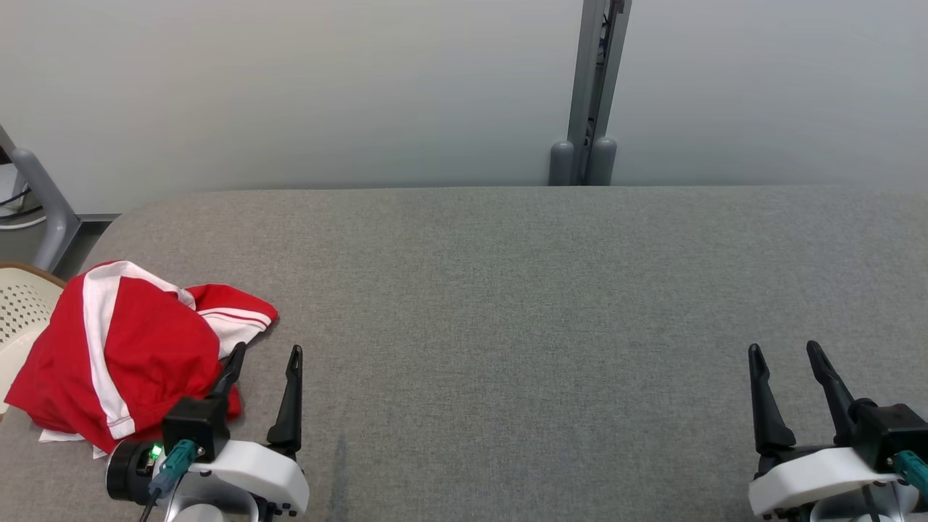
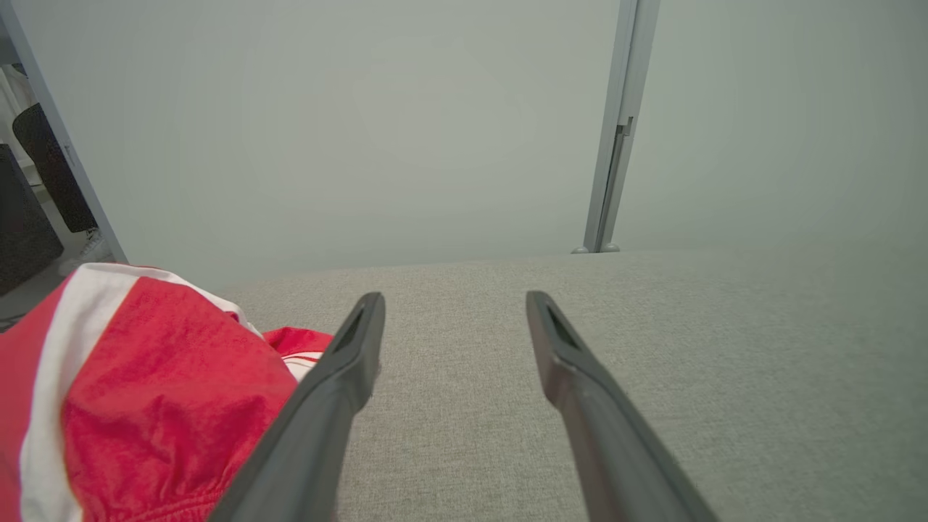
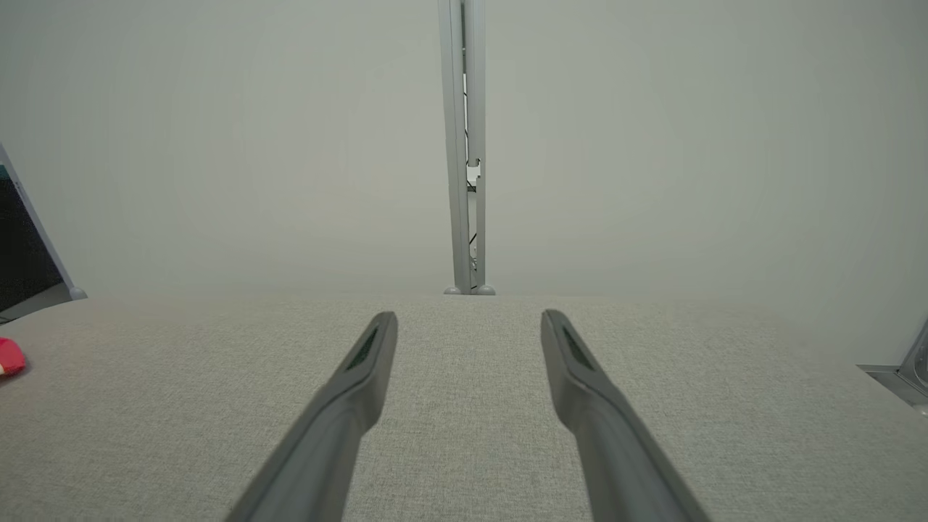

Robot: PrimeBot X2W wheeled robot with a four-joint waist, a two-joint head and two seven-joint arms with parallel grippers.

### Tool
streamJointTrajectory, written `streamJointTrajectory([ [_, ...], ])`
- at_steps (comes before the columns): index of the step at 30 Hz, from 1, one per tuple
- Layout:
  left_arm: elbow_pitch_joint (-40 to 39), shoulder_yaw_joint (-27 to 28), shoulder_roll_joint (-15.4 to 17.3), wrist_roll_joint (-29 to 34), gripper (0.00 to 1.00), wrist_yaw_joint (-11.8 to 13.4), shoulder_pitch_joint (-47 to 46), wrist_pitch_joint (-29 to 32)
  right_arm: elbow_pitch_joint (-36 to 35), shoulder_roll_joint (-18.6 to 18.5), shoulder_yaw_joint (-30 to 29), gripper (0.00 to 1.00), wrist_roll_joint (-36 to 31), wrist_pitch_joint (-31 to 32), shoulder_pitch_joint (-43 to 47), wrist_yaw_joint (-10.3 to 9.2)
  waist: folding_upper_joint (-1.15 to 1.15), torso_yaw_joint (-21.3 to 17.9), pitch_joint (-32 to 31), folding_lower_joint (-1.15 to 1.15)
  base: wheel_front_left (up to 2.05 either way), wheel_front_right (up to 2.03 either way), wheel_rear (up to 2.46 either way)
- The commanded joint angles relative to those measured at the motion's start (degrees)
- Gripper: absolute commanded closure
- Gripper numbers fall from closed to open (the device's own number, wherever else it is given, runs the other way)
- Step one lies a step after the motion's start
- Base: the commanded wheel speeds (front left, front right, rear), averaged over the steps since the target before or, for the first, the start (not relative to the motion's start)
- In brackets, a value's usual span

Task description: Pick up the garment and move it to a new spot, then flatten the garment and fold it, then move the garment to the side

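Lower left of the head view: left gripper (image 1: 267,349), fingers spread, nothing held. Its outer finger overlaps the red garment (image 1: 138,341); it is only close, not touching. Lower right: right gripper (image 1: 784,348), fingers likewise spread and empty, well apart from the cloth. The garment lies crumpled at the left end of the grey bench (image 1: 507,290), seemingly reaching its edge.

Risk: a pinch on one loose layer could drag the heap over that edge, or lift it bunched. Hems, openings and garment type are buried in folds. Beyond, a cream perforated object (image 1: 18,312) is cut off by the frame.
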Motion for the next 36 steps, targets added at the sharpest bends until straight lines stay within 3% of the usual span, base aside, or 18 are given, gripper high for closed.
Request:
streamJointTrajectory([
  [1,0.1,0.2,0.1,1.0,0.0,-0.3,-1.2,-0.5,-0.1,-0.2,0.0,0.0,-1.0,-0.6,0.0,0.12,0.0,0.0,0.0,0.0,0.0,0.0,0.0],
  [9,0.9,0.7,-0.4,2.9,0.0,-0.4,-1.4,-1.1,0.1,-0.2,0.0,0.0,-2.6,-1.2,0.4,0.12,0.0,0.5,-0.2,0.0,0.0,0.0,0.0],
  [14,1.3,1.4,-0.8,2.2,0.0,-1.0,-2.0,-1.0,-0.8,-0.2,-0.3,0.0,-1.3,-1.2,0.7,0.12,0.0,3.1,-0.1,0.0,0.0,0.0,0.0],
  [36,0.4,6.4,-1.3,1.6,0.0,-0.4,-1.2,-0.9,-3.2,-0.2,4.8,0.0,1.6,-1.1,-0.1,0.12,0.0,22.9,0.9,0.0,0.0,0.0,0.0],
])
